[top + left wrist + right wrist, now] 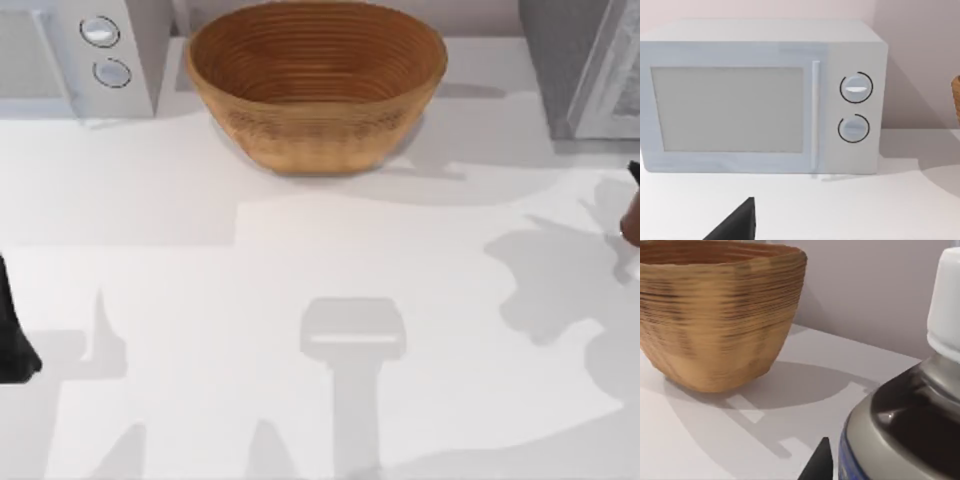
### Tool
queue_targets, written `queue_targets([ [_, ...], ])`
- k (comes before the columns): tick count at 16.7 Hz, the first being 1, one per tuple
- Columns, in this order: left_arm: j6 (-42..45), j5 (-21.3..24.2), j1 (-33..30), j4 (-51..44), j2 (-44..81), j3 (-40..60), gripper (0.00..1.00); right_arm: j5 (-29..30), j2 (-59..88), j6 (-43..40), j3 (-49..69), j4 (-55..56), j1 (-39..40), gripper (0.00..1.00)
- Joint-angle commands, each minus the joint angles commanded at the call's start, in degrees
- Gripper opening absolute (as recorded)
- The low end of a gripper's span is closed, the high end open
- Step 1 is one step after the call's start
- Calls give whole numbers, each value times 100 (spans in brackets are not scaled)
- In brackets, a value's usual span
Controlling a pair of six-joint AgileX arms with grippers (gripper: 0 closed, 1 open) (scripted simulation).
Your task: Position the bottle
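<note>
The bottle (900,420) stands very close in the right wrist view, with a white screw cap (946,300) over a dark shoulder and a grey band. In the top view a sliver of its reddish-brown body (631,226) shows at the table's right edge. My right gripper (634,178) is right at the bottle, a dark part of it just beside the bottle's lower body; whether it grips the bottle is hidden. My left gripper (12,335) sits parked at the left edge of the table.
A large wicker bowl (316,85) stands at the back centre, well left of the bottle. A white microwave (85,55) occupies the back left corner. A grey appliance (585,65) stands at the back right. White tabletop (330,270) lies between them.
</note>
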Motion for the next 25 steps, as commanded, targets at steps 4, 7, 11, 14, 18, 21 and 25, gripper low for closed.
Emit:
queue_targets([
  [4,0,0,0,0,0,0,100,-952,-325,0,-243,8,-941,0],
  [7,0,0,0,0,0,0,100,-1088,-383,-1,-278,12,-1076,0],
  [11,0,0,0,0,0,0,100,-1064,-339,3,-243,22,-1037,0],
  [14,0,0,0,0,0,0,100,-806,0,-21,-79,181,-785,0],
  [18,0,0,0,0,0,0,100,-329,633,-71,212,464,-328,0],
  [21,0,0,0,0,0,0,100,-216,784,-82,282,533,-219,0],
  [25,0,0,0,0,0,0,100,-216,784,-82,282,533,-219,15],
])
